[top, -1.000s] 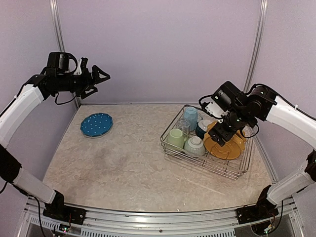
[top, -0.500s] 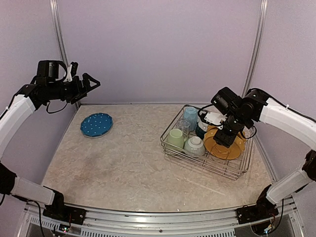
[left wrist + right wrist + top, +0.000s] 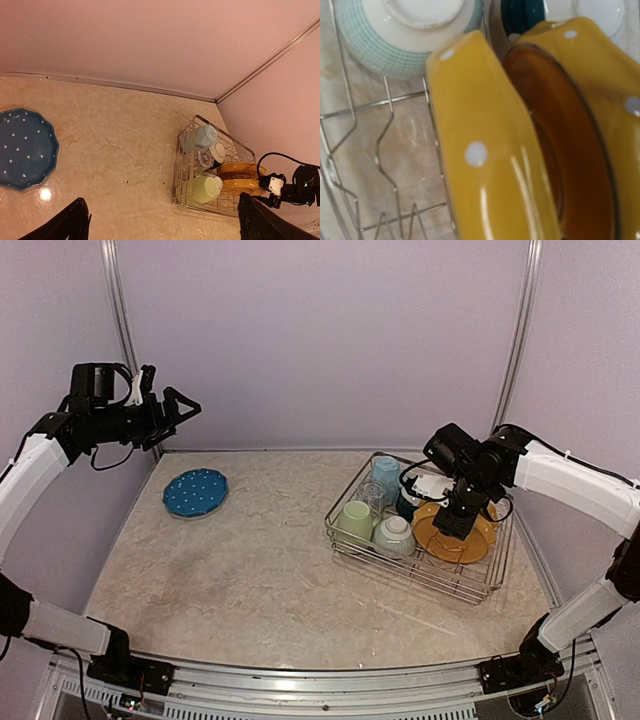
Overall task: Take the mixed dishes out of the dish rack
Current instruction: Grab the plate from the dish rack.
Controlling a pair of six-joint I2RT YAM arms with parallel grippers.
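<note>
**Right hand [image 3: 452, 519] close over the yellow plates [image 3: 462, 541]**

The yellow plates stand on edge at the right end of the dish rack [image 3: 420, 571]. The right hand hangs over them, and I cannot tell whether its fingers are apart or together. The left hand [image 3: 172, 397] is raised well left of the rack, fingers spread wide and holding nothing. A blue speckled plate [image 3: 195, 492] lies flat on the bench [image 3: 260, 580], well left of the rack.

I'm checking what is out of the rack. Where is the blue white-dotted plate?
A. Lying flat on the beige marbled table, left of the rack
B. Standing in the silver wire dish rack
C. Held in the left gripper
A: the blue white-dotted plate lies flat on the beige marbled table, well apart from the silver wire dish rack.
</note>
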